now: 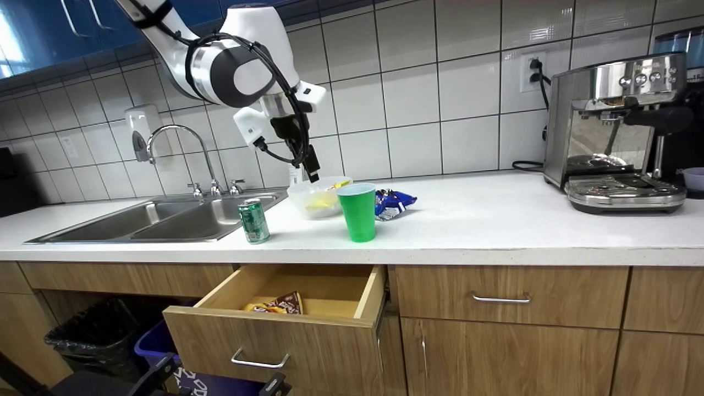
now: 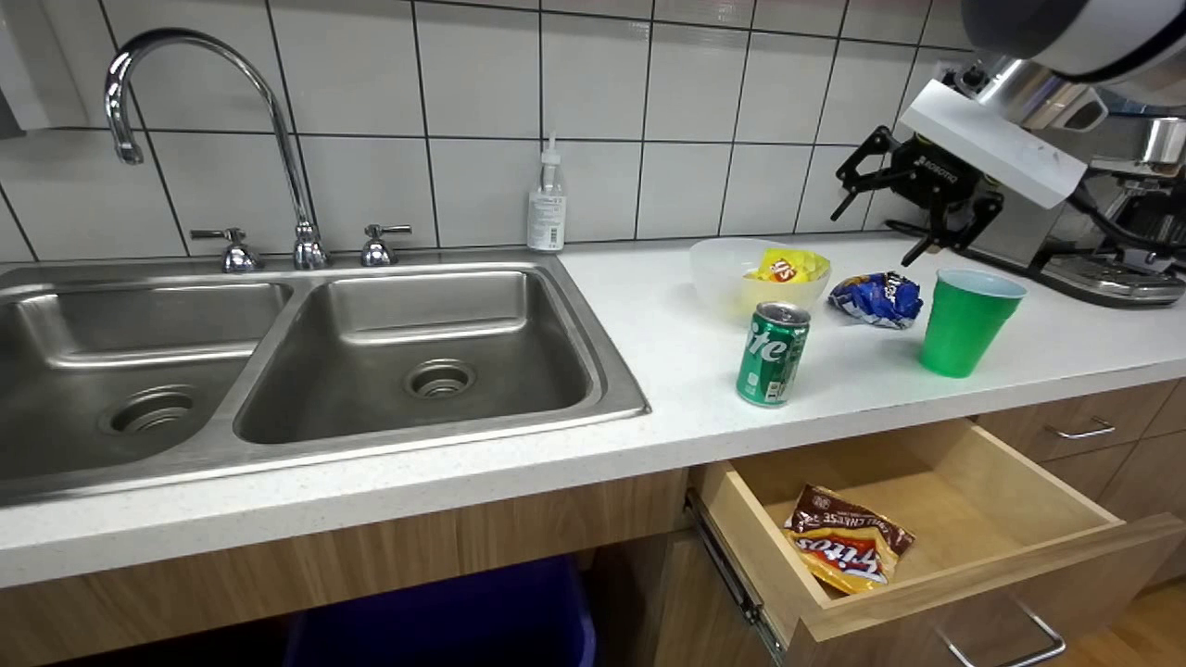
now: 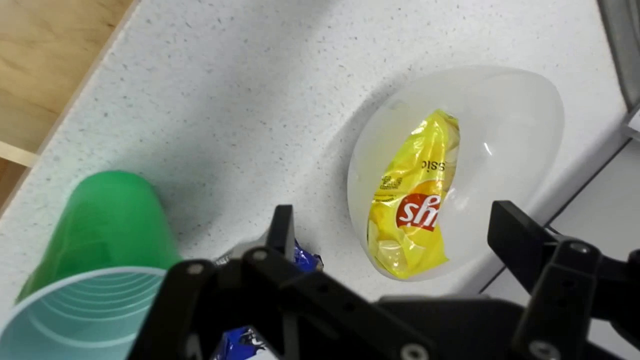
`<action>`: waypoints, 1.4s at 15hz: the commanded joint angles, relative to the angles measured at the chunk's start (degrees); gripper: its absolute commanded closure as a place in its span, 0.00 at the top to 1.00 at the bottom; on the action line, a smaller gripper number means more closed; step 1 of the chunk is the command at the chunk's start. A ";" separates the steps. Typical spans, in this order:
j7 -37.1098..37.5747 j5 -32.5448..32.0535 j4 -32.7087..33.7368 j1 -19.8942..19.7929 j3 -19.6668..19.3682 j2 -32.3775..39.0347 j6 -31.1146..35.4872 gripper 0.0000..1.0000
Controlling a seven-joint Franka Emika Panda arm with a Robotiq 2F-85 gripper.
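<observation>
Wrist view: the yellow bag [image 3: 415, 197] lies lengthwise upper right to lower left, gripper [image 3: 392, 212] with jaws spread.

Right of centre in an exterior view, a yellow Lay's chip bag [image 2: 792, 267] leans inside a translucent bowl [image 2: 719, 273]; a crumpled blue snack bag [image 2: 877, 299] lies just beside the bowl.

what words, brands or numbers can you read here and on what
"ROBOTIQ": black metal gripper
"ite": green metal can
"ritos": brown and orange snack bag
"CHILI CHEESE", upside down: same bag
"ssic", upside down: glossy yellow snack bag
"ay's", upside down: same yellow bag
Too small or blurred: print on clear pump bottle, crumpled blue snack bag and dark blue plastic bin. No readable numbers.
</observation>
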 commanded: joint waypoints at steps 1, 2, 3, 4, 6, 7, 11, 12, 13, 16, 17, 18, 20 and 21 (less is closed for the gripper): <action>3.92 -2.78 3.21 -0.04 -0.23 -0.22 -0.63 1.00; 4.99 -3.89 4.15 0.04 -0.45 0.03 -0.78 1.00; 6.64 -5.51 5.29 0.51 -1.13 0.38 -1.07 1.00; 8.29 -7.22 6.25 0.54 -1.42 0.77 -1.29 1.00; 12.01 -11.49 8.48 0.65 -2.38 1.84 -2.64 1.00; 11.35 -12.51 8.86 0.58 -2.27 1.72 -3.94 1.00; 8.92 -10.69 7.19 0.03 -1.55 1.30 -1.78 1.00; 8.92 -10.75 7.27 0.05 -1.56 1.42 -1.83 1.00; 8.93 -10.77 7.31 0.06 -1.57 1.50 -1.85 1.00; 8.93 -10.80 7.34 0.06 -1.57 1.53 -1.91 1.00; 8.93 -10.81 7.35 0.06 -1.57 1.53 -1.92 1.00; 8.93 -10.81 7.36 0.07 -1.57 1.54 -1.94 1.00; 11.51 -11.92 8.99 0.37 -2.20 3.01 -2.38 1.00; 13.06 -12.76 9.89 0.56 -2.60 4.08 -2.12 1.00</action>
